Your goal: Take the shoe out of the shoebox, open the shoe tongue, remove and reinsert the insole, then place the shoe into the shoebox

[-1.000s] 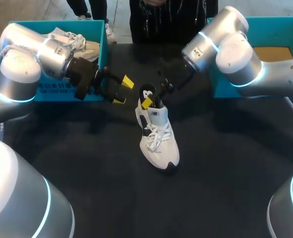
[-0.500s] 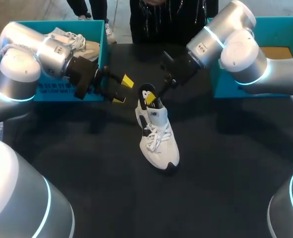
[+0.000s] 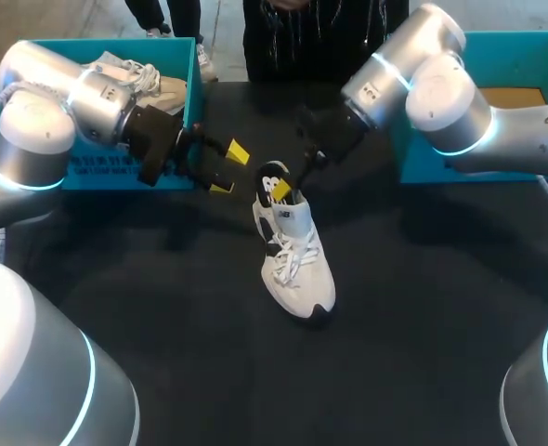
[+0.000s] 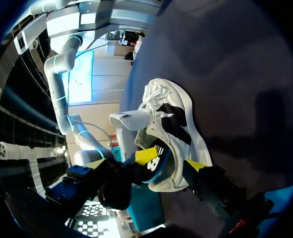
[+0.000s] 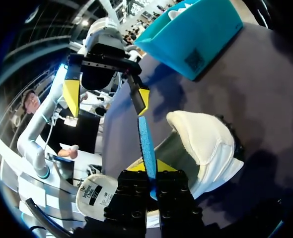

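Our right tool [image 5: 147, 171] is pinched shut on the blue insole [image 5: 145, 144] at the shoe [image 3: 293, 255] heel, so we're mid-reinsertion and next need a clean push in, with the left tool [image 3: 228, 170] hanging open nearby.

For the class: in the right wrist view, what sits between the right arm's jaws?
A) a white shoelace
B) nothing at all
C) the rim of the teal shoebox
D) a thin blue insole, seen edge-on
D: the blue insole runs edge-on up out of the right jaws, which close on it from both sides just at the opening of the white shoe on the table.
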You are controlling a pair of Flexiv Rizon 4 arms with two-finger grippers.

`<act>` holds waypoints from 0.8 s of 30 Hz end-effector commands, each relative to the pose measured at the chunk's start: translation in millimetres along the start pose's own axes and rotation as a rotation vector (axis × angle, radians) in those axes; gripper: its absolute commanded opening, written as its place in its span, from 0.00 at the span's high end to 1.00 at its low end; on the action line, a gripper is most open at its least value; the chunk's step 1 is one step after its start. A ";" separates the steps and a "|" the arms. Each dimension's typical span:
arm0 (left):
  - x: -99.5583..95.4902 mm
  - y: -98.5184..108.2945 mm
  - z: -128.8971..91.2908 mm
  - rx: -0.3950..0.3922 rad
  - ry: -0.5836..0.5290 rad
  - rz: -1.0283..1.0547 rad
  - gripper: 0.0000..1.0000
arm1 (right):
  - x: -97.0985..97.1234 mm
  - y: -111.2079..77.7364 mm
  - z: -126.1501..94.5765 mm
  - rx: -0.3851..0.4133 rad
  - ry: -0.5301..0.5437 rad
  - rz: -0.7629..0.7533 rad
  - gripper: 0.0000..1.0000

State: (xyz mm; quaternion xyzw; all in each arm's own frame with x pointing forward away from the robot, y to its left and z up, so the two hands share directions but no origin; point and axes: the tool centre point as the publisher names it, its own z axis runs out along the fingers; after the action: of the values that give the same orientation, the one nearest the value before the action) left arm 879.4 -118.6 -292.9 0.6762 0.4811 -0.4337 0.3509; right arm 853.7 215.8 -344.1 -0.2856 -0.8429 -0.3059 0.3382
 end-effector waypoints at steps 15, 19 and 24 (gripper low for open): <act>-0.8 -0.8 1.2 0.003 0.004 0.001 0.00 | 2.7 -11.8 6.4 0.043 -0.006 0.026 0.86; -0.8 -1.1 1.1 0.001 0.003 0.001 0.00 | 5.7 -7.2 1.4 0.041 -0.026 0.007 0.62; -0.7 -2.1 1.7 0.000 0.000 0.002 0.00 | 10.4 -1.8 -2.9 0.040 -0.054 -0.014 0.58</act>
State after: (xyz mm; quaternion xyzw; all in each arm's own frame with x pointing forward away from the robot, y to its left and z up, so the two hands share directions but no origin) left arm 878.3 -119.9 -292.9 0.6764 0.4802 -0.4347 0.3505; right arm 849.1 215.3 -342.0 -0.2793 -0.8568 -0.2865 0.3252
